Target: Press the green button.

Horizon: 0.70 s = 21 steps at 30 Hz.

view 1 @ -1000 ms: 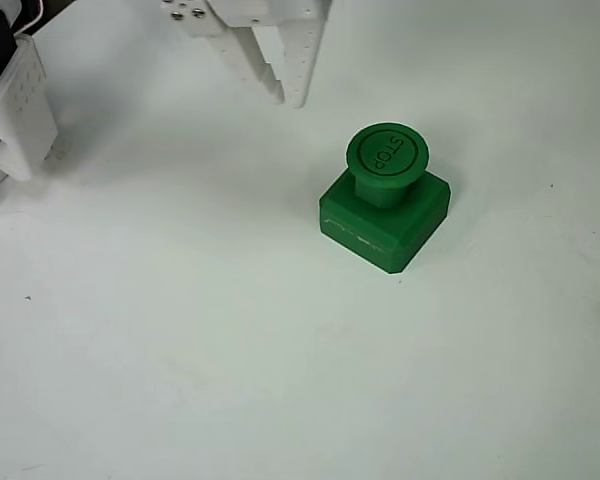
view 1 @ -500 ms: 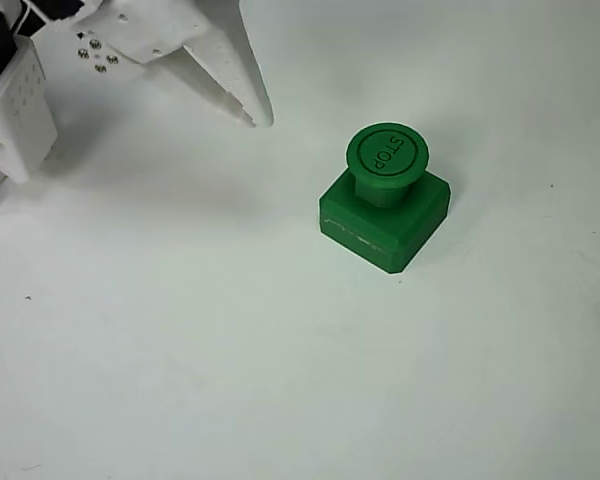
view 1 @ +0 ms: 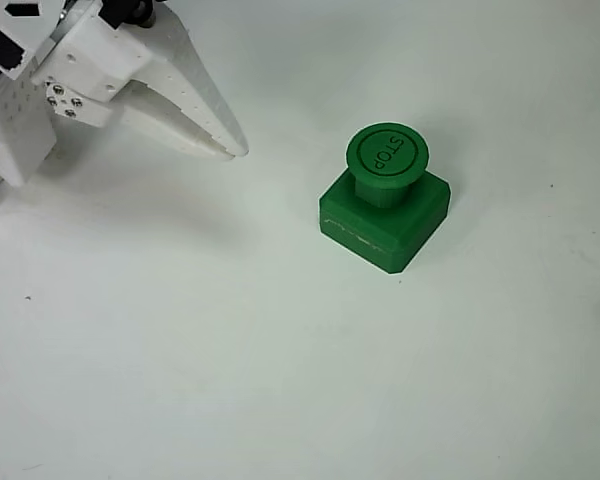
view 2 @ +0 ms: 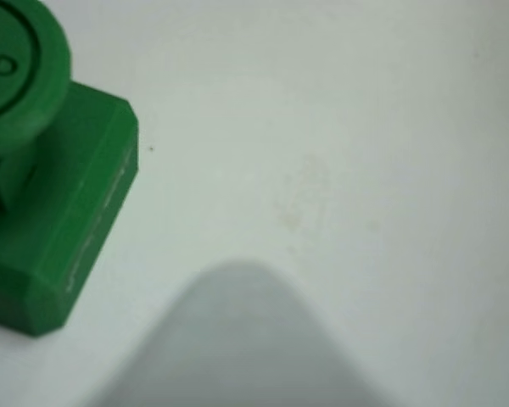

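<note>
One white end effector (view 1: pixel 225 150) hangs at the upper left of the overhead view, fingers nearly together and gripping nothing. Right of it, well apart, the green button (view 1: pixel 386 155) stands upright on the white bench (view 1: pixel 230 350). It looks like stiff, light plastic; it wants pressing squarely on the cap, or the base may slide.

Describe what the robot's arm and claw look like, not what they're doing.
In the overhead view the claw is white plastic: two long tapered fingers, the broad one dotted with small holes. Its body carries silver screw heads, with black parts behind. A white perforated block sits at the left edge. In the wrist view a blurred pale grey finger rises from the bottom.
</note>
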### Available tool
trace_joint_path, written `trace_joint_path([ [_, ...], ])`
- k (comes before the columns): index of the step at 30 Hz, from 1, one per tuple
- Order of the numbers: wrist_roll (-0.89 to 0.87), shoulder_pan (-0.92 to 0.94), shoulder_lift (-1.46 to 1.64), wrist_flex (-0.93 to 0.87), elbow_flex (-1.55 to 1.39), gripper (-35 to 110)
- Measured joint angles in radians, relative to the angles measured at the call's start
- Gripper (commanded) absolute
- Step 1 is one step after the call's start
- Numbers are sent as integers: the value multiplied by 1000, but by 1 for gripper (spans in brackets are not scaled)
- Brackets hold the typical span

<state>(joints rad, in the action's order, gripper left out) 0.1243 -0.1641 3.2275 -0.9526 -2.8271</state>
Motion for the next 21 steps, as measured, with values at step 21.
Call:
trace_joint_path([
  [21,-11,69,55,-12,-244,0],
])
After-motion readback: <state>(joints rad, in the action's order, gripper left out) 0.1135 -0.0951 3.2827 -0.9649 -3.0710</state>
